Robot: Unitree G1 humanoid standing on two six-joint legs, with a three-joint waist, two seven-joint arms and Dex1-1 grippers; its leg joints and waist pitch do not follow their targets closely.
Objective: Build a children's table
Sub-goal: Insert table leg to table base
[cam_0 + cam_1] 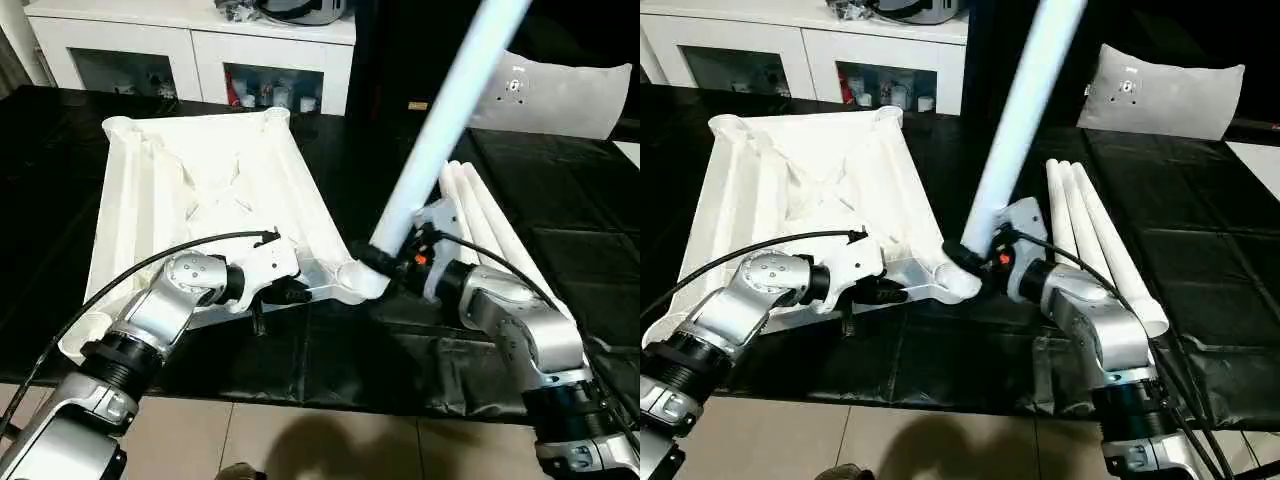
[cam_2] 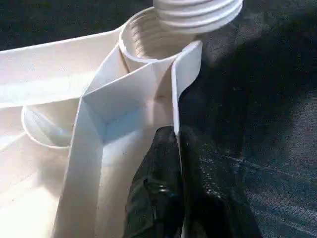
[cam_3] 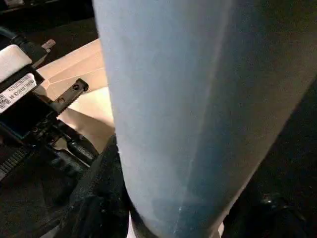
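2 head views down over tabletop (image 1: 200, 190); 2 wrist close-ups at corner socket (image 2: 148, 37)

White leg (image 3: 198, 114) clasped by right gripper (image 3: 173, 218), near tabletop (image 3: 84, 94).

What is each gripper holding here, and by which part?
The right gripper holds a leg near its threaded lower end, just above the corner socket. The left gripper pinches the tabletop's rim beside that socket.
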